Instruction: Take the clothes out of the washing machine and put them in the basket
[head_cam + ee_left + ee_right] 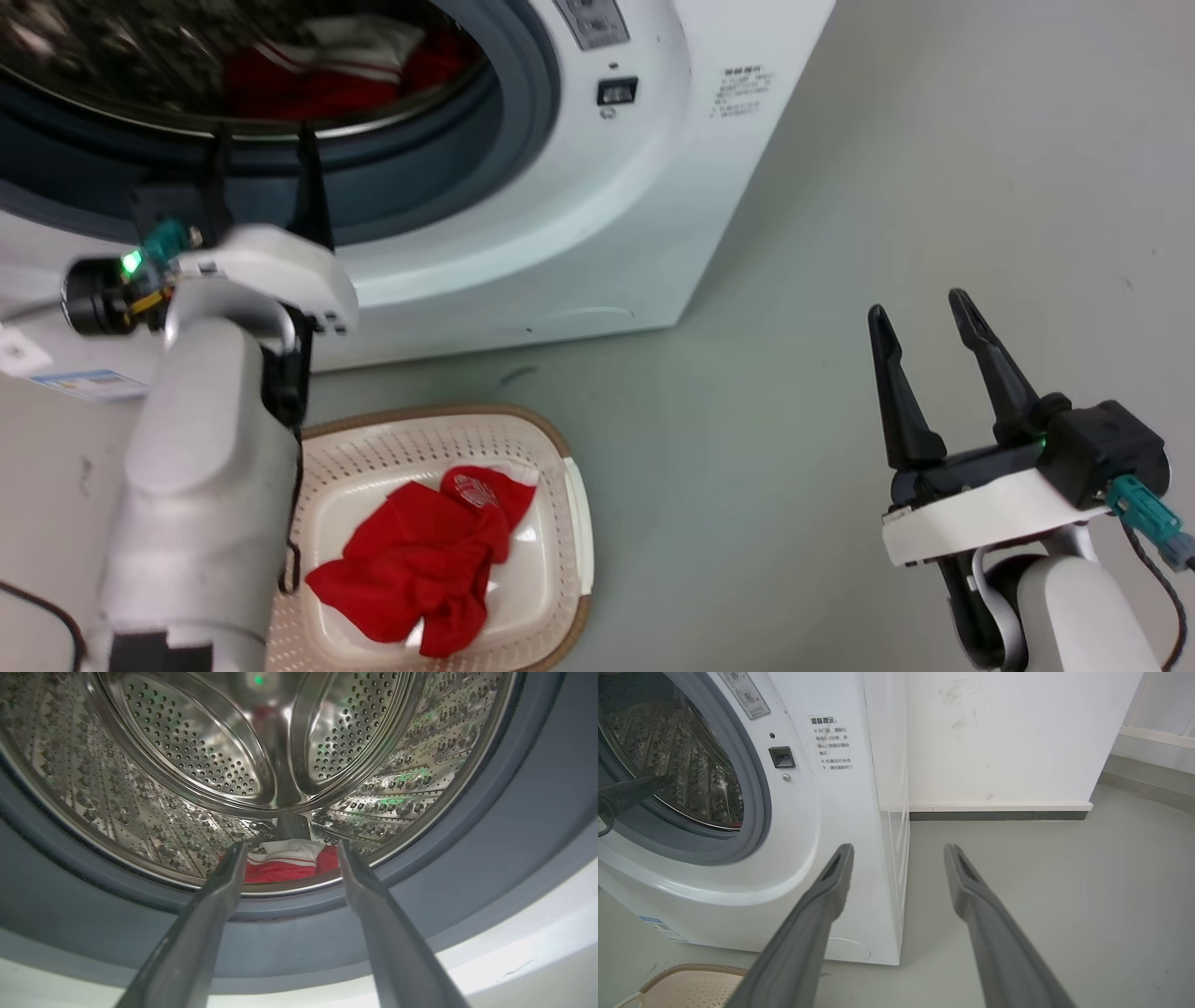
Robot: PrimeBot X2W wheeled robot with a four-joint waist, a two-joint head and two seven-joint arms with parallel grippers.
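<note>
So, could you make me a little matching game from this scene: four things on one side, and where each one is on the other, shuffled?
Things:
1. left gripper
2. right gripper
3. red garment with white lettering
4. red-and-white striped garment

Places:
a. lying in the basket
b. open, above the grey floor
c. lying inside the washing machine
d. open, pointing into the porthole

Pairs: 1-d, 2-b, 3-a, 4-c.
</note>
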